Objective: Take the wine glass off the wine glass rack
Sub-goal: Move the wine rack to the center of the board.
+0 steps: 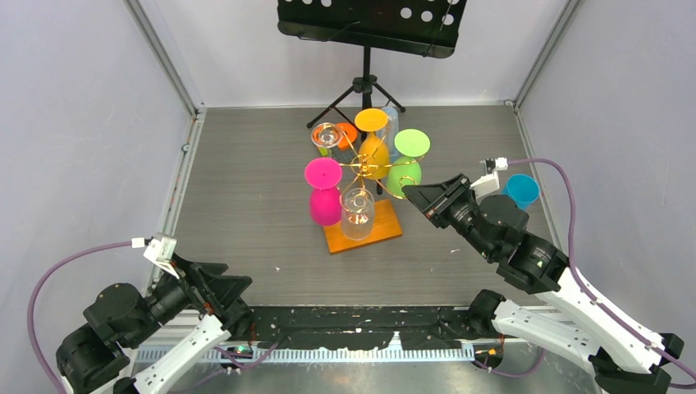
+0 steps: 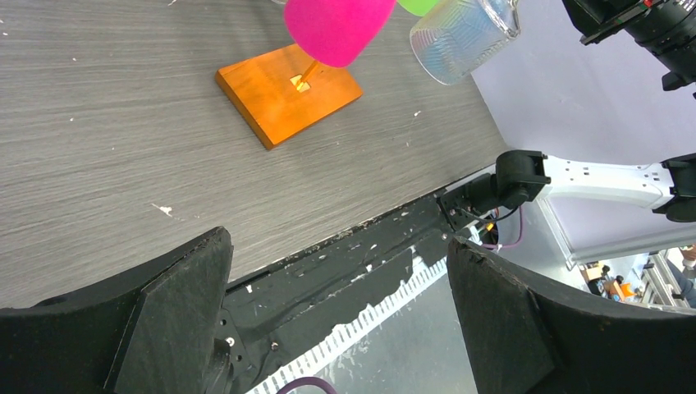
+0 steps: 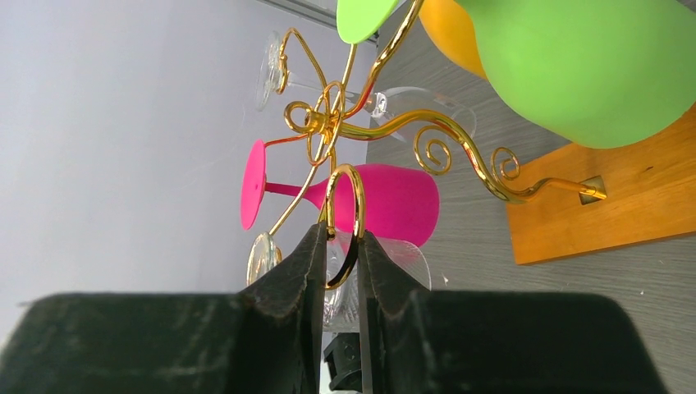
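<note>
The wine glass rack (image 1: pixel 361 164) is a gold wire tree on an orange wooden base (image 1: pixel 373 234), mid-table. Several glasses hang on it bowl down: pink (image 1: pixel 324 195), clear (image 1: pixel 358 213), green (image 1: pixel 405 172), yellow (image 1: pixel 374 152), another clear one (image 1: pixel 327 136). My right gripper (image 1: pixel 408 191) is shut on a curled gold arm end (image 3: pixel 349 185) of the rack, beside the green glass (image 3: pixel 599 66), with the pink glass (image 3: pixel 386 201) and a clear glass (image 3: pixel 402 258) behind it. My left gripper (image 1: pixel 236 289) is open and empty at the near left edge; its view shows the base (image 2: pixel 279 103).
A black tripod music stand (image 1: pixel 369 25) stands behind the rack. A blue cup (image 1: pixel 521 190) sits on the table right of my right wrist. Grey walls close in the left, right and back. A black strip (image 2: pixel 361 263) runs along the table's near edge.
</note>
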### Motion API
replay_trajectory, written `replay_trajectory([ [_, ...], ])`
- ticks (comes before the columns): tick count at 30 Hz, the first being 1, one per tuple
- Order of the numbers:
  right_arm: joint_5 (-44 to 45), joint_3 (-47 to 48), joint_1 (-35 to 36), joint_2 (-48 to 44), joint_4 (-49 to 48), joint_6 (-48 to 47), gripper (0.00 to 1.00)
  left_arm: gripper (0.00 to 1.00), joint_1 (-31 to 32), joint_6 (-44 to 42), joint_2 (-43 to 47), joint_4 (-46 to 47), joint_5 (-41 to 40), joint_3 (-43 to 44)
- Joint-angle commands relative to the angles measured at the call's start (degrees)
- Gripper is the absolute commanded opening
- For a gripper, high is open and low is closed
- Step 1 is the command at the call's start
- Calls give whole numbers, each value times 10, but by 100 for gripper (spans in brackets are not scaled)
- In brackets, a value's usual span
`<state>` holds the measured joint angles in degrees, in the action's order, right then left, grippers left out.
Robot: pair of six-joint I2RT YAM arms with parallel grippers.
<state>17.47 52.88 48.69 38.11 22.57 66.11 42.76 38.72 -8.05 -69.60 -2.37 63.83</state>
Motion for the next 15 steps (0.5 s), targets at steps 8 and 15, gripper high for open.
replay_trajectory([
  [8, 43, 10, 1, -21, -54, -13, 13, 100, 2, -8, -5, 19, -3, -1],
  [15, 50, 12, 1, -26, -45, -22, 30, 100, 2, -10, -4, 20, -6, -2],
])
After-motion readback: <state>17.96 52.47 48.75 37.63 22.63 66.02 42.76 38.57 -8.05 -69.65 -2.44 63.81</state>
